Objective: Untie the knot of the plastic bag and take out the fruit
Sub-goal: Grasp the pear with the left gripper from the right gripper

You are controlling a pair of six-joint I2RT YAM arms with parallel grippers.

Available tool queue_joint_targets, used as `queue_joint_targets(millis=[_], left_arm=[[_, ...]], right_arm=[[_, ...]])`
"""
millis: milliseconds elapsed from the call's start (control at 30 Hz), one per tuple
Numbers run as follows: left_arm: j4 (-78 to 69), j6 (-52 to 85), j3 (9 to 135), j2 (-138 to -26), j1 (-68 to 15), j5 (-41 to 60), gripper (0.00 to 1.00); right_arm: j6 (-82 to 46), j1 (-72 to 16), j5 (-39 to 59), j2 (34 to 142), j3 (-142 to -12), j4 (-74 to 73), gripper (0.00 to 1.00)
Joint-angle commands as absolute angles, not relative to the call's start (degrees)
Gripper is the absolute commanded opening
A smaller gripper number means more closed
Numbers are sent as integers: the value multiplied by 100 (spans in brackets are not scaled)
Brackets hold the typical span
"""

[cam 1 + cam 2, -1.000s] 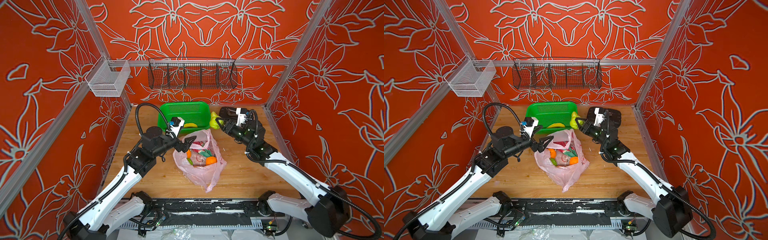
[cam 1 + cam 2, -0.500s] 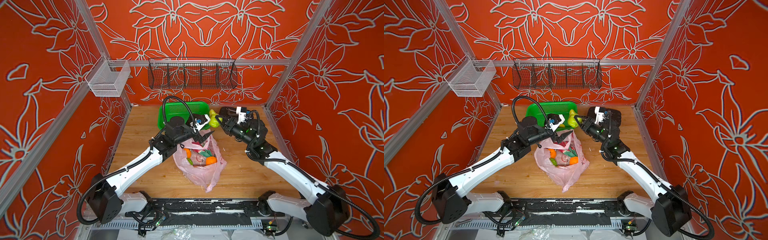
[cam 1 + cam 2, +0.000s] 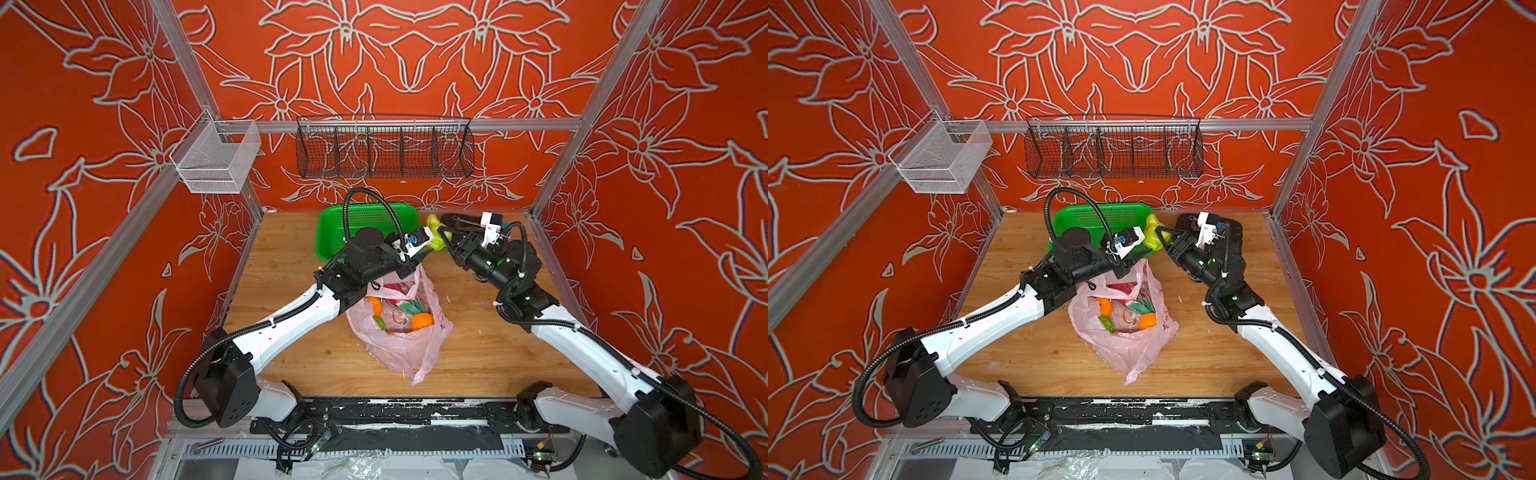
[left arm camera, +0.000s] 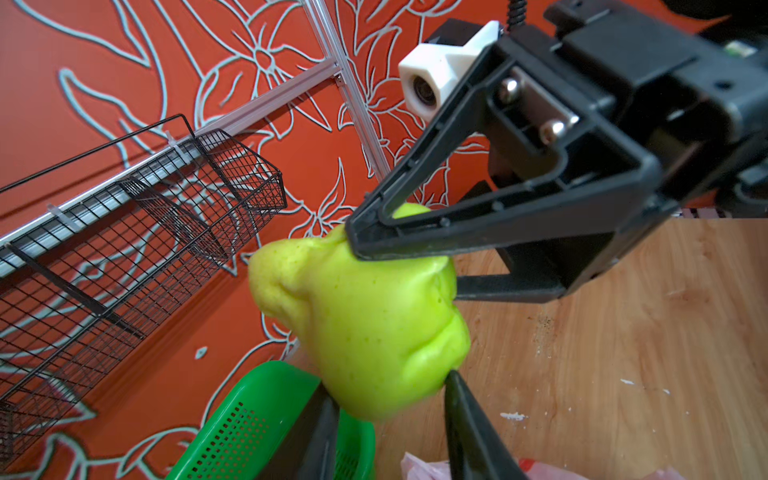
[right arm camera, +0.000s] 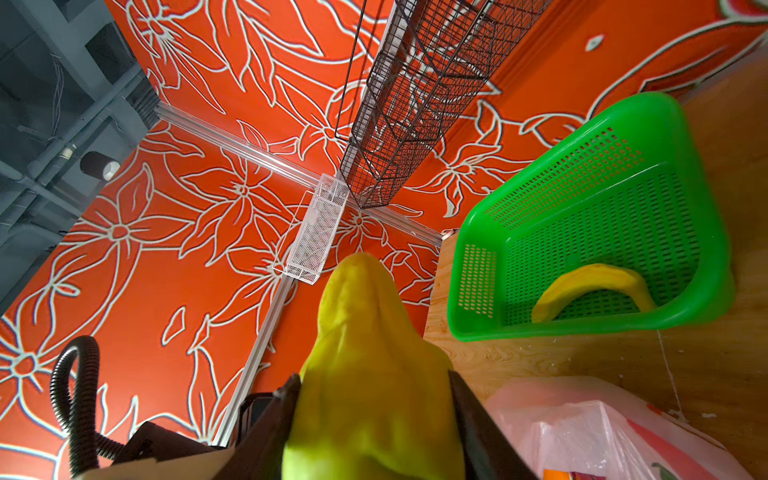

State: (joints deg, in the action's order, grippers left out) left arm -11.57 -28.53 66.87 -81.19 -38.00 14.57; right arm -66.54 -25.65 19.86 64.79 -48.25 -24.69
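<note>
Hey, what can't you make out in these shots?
Left gripper: contact with the pear unclear in left wrist view; in both top views its wrist camera covers the jaws.
Green basket: left arm covers most of its floor in both top views.
Plastic bag: pink folds hide whatever lies under the oranges.

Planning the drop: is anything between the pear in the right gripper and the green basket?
Yes. The left gripper flanks the pear from the green basket's side, its wrist over a basket corner. Nothing else visible.
</note>
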Motion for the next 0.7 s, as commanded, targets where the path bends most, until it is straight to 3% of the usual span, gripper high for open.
queue_joint_targets(millis=[0, 33, 167, 200, 467, 667], left_arm=[[-1281, -2955, 6897, -8211, -3916, 1387, 37], [-1254, -2917, 6923, -8217, -3912, 1352, 41], [-725, -1566, 7302, -8227, -3904, 892, 95], [-344, -1046, 7514, -8212, -3899, 865, 98], [991, 3203, 7955, -8016, -3688, 1002, 97], [-92, 5661, 7522, -8167, -3106, 3001, 98]], right_arm=[[-6794, -2673, 2292, 6409, -4719, -2568, 42], [-6790, -2672, 2234, 6399, -4691, -2579, 42], [-6327, -2601, 1993, 6303, -4749, -2312, 41], [-6079, -2540, 2052, 6315, -4853, -2140, 41], [-5325, -2329, 2688, 6430, -4766, -3069, 39], [-5528, -2320, 3141, 6632, -4503, -4294, 37]])
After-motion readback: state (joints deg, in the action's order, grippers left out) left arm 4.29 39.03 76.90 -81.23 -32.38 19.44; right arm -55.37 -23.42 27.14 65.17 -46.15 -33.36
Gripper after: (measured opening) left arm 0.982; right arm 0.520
